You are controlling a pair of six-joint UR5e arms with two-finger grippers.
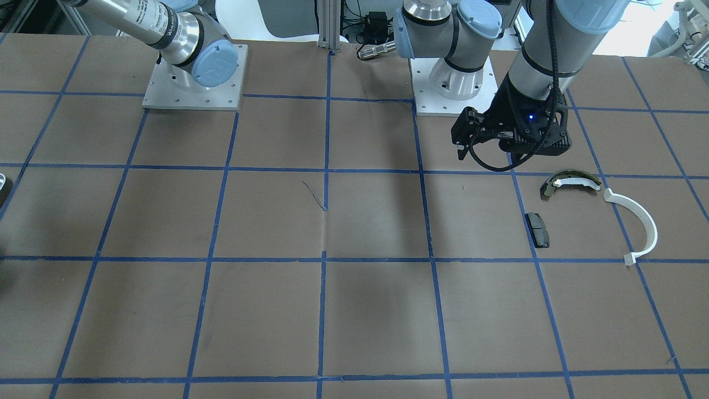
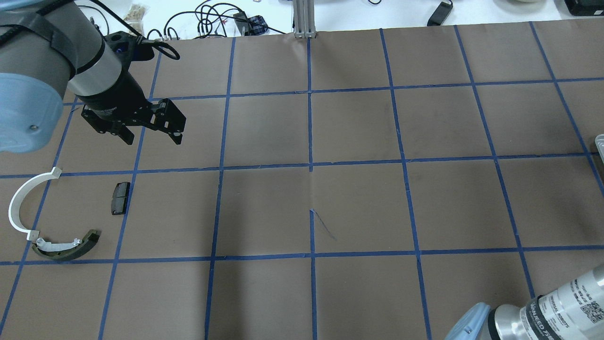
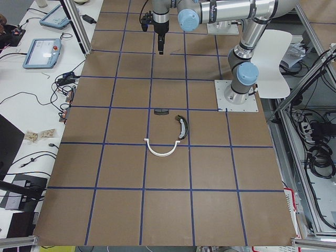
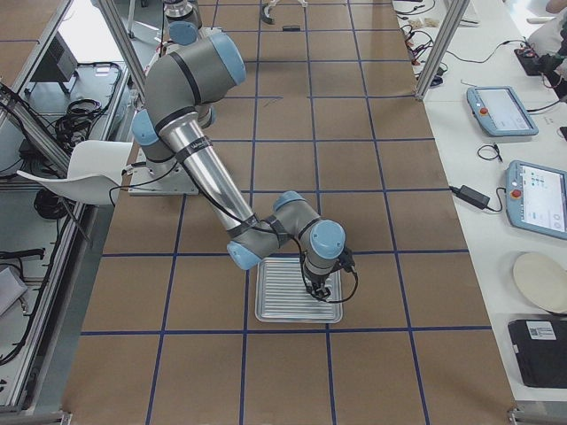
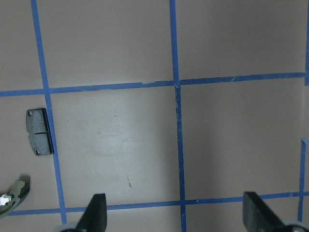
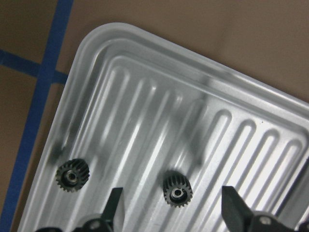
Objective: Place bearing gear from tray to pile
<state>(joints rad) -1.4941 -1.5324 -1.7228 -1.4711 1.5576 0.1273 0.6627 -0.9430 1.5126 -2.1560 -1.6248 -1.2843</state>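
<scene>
Bearing gear (image 6: 177, 190) lies flat on the ribbed floor of the metal tray (image 6: 99, 36), near the middle. A second gear (image 6: 72, 175) lies beside it, closer to the tray's wall, and the two do not touch. The tray sits on the tabletop (image 4: 372, 292) at the robot's right end, well apart from the pile at the left end: a white half-ring strip (image 2: 13, 208), an olive-and-white shoe (image 2: 71, 249) and a black pad (image 2: 120, 198).

The right pincer (image 6: 174, 209) hangs over the tray with its jaws spread, grasping nothing. The gear lies between the fingertips and touches neither. The left pincer (image 2: 152, 136) is likewise released and empty, poised above the tabletop near the pile.

The gear is small, dark and toothed, with a bright ring at its bore. It is probably stiff, dense for its size and not fragile. Its teeth should give the pads something to bite on, so it is unlikely to slip once clamped.

The trouble is likely its low profile, which means the fingertips must come down close to the tray floor. The ribs could let the gear rock, and on smooth metal it may skate if one fingertip meets it first. The best hold seems to be across the toothed rim, centred on a diameter. The second gear looks to be outside the span of the jaws.
</scene>
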